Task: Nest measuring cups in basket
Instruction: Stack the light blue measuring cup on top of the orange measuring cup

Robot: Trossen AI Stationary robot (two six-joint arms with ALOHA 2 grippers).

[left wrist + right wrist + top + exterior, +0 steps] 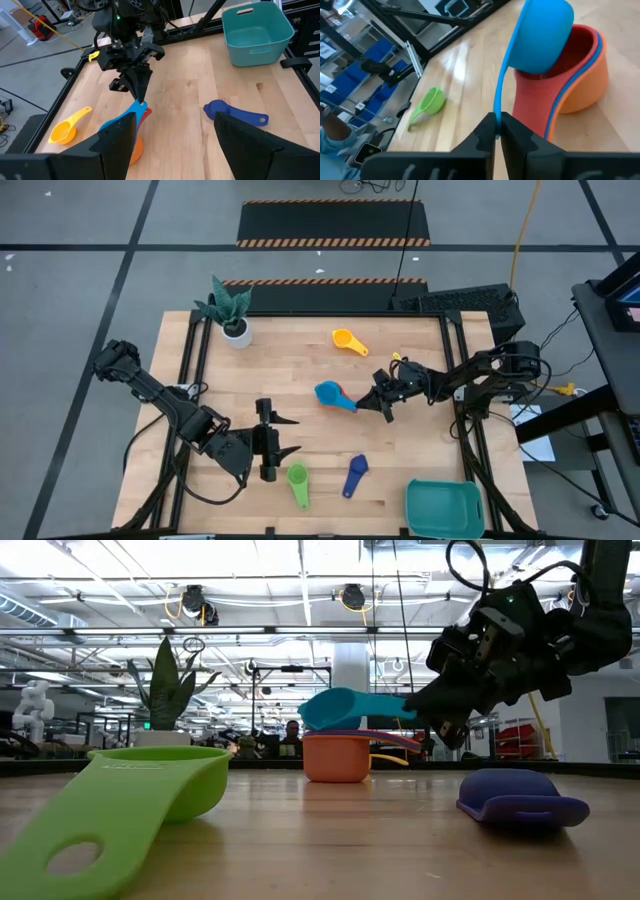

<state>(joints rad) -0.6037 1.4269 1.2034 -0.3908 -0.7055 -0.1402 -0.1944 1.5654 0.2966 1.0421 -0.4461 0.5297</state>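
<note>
Overhead, a pale wood-plank surface [420, 440] fills the middle of the frame. At centre the right tool [384, 406] is clenched on the thin handle of a smooth light blue cup [328, 394], tilted above a nested stack [585, 75] of orange, red and blue cups that only its wrist view shows clearly. Lower centre-left, the left tool [283, 437] hangs with fingers spread, grasping nothing. A green cup [298, 478] and dark blue cup [355, 474] lie lower centre, a yellow cup [346, 340] upper centre. The rounded teal basket [444, 510] sits lower right
</note>
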